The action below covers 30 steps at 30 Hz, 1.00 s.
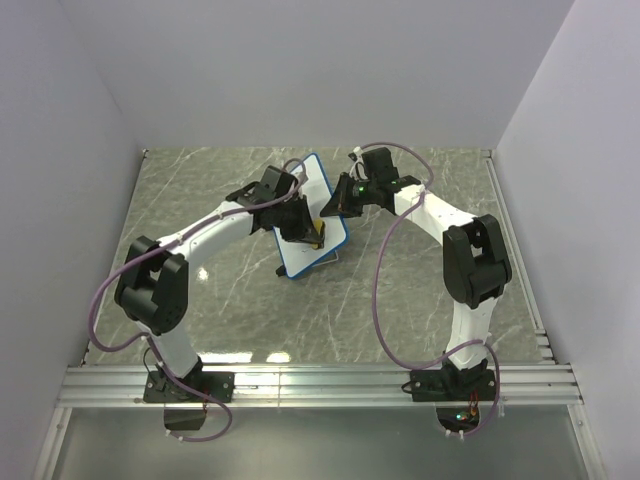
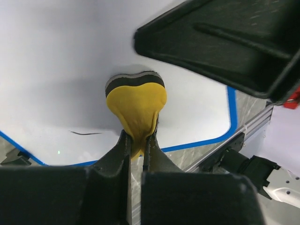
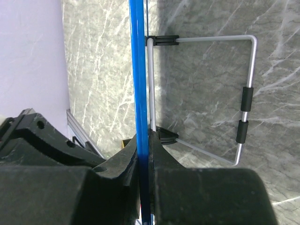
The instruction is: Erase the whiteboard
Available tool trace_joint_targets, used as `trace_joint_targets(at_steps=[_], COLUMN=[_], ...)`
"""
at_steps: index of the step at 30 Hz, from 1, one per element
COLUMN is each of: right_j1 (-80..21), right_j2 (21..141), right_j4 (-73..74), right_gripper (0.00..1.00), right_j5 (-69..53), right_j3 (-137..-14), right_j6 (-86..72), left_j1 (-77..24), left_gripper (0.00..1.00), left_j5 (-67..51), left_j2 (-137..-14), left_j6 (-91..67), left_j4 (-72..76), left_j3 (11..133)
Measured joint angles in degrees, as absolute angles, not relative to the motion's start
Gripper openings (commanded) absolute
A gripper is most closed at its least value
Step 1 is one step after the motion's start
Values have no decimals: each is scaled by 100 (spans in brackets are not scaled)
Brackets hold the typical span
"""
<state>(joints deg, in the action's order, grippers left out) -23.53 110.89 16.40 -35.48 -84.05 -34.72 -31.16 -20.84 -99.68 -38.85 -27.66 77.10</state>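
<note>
Whiteboard (image 1: 305, 255) is found near the middle of the desk (image 1: 230, 300), propped at a tilt on a wire stand (image 3: 252, 70), its white face turned towards the left arm (image 1: 215, 232). The thin blue rim is seen all along its edge.

Left jaws: clenched on a small yellow eraser (image 2: 136, 103). The eraser is pinched at its narrow lower end, and its wider end, backed by a dark and a grey layer, is pressed flat against the white face (image 2: 56, 70) of the board. In the overhead view the eraser (image 1: 318, 235) is placed on the lower right part of the board.

Right jaws: clenched on the board's edge. In the right wrist view the blue rim (image 3: 137, 70) is seen edge-on, running straight down into the closed fingers. The right arm (image 1: 435, 215) is brought in from the board's right side.

One thin black marker stroke (image 2: 86, 133) is noted on the white face, left of the eraser and near the lower blue rim. Elsewhere the part of the face visible in the left wrist view is seen as white.

The stand is shown behind the board as a bent grey wire loop clipped on by two black holders, with two black sleeves (image 3: 246, 98) on its far side. Grey marbled desk surface (image 3: 201, 84) is seen beneath it.

An aluminium rail (image 1: 320, 385) is noted along the near desk edge, with both arm bases bolted to it
</note>
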Motion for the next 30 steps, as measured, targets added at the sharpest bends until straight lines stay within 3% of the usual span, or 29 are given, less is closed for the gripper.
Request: trace_joint_targets(at_steps=[13,26,29,30], right_j1=[-2342,-2335,-2335,-2335], right_j2=[11093,11093,11093,11093], right_j4=[1638,1636,1651,1656], right_gripper=[0,0,7,17], right_j5=[-3583,-3599,-3579,-3568], right_j3=[-8405,-8405,-8409,-8412], right_j6=[-3461,-3489,-3483,-3479], left_j1=[-2276,-1743,-1343,-1177], left_gripper=[0,0,0,0], left_j5=[-1699,-1485,-1372,-1299], left_j2=[-9786,-9376,-9019,-8919], left_j6=[-3688,-3454,-3424,-3406], left_j4=[-2521,-3059,-3100,-3098], left_j3=[6326,6790,7043,7091])
